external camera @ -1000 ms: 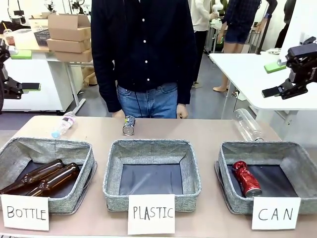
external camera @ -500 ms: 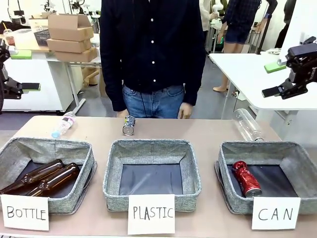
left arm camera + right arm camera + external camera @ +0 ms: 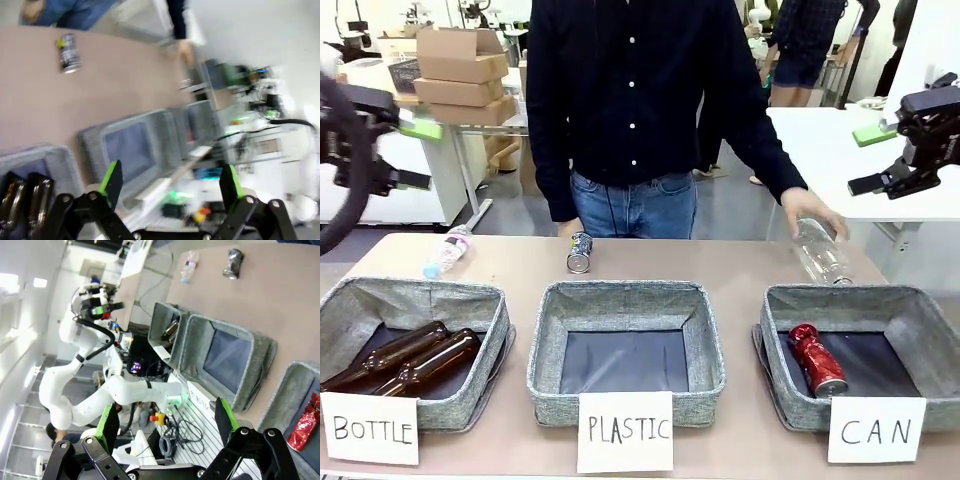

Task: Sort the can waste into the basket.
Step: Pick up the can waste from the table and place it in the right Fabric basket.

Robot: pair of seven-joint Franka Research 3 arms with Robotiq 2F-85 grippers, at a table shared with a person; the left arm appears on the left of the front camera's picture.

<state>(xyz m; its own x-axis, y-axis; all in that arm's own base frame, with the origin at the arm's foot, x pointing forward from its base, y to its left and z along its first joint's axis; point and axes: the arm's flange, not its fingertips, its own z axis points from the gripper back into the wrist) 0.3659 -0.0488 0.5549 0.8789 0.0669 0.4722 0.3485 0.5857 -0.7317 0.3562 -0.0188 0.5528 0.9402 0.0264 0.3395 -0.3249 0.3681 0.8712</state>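
Silver-grey can [image 3: 580, 252]: we see it lying on its side on the table [image 3: 720, 265], just past the far wall of the middle basket [image 3: 625, 297] marked "PLASTIC" and close in front of the person. Nothing touches it. The left wrist view has this can [image 3: 68, 52] alone on bare tabletop, while the right wrist view [image 3: 233, 263] has a plastic bottle near it.

Red can [image 3: 817, 360]: it lies inside the CAN basket [image 3: 840, 297], on the dark bottom near the left wall (the white card [image 3: 877, 430] reading "CAN" stands at the basket's front). From the right wrist we catch the red can [image 3: 305, 422] at the picture's edge.

Left gripper [image 3: 418, 155]: it is raised over the table's left end and blurred in the front view. From its own wrist camera the left gripper [image 3: 170, 185] has its green-padded fingers spread wide, with nothing between them.

Right gripper [image 3: 872, 160]: it hangs high at the far right, well apart from the CAN basket. Its wrist view shows the right gripper [image 3: 165, 422] with fingers parted and empty.

Person's hand [image 3: 815, 212]: it sits at the upper end of a clear plastic bottle [image 3: 822, 258], which lies just beyond the CAN basket's far wall. We take them to be touching.

Elsewhere: a second plastic bottle [image 3: 447, 250] lies beyond the left basket [image 3: 420, 290], marked "BOTTLE", which holds two brown glass bottles [image 3: 405, 360].
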